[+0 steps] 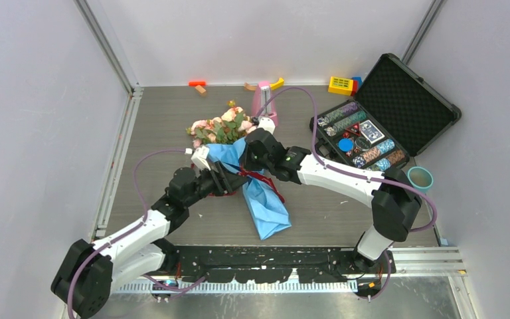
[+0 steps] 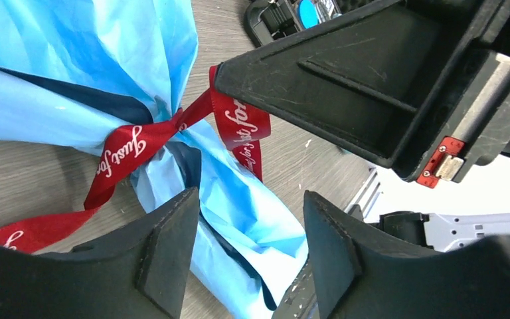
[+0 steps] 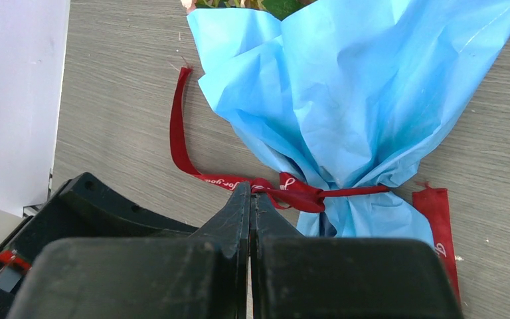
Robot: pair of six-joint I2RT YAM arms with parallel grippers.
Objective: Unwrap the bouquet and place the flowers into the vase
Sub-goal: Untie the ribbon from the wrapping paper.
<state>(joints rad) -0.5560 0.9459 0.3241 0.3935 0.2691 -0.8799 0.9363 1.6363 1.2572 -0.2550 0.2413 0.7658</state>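
Observation:
The bouquet lies on the table in its blue paper cone, and the pink and peach flowers point toward the back. A dark red ribbon is knotted round the cone's neck. My right gripper is shut on a loop of that ribbon, just left of the knot. The ribbon runs taut from the knot to my right gripper's tip. My left gripper is open and is held above the blue paper. The teal vase stands at the far right, apart from both grippers.
A pink tapered object stands just behind the flowers. An open black case holding poker chips sits at the back right. Small toy blocks lie along the back wall. Loose ribbon ends trail on the table beside the cone.

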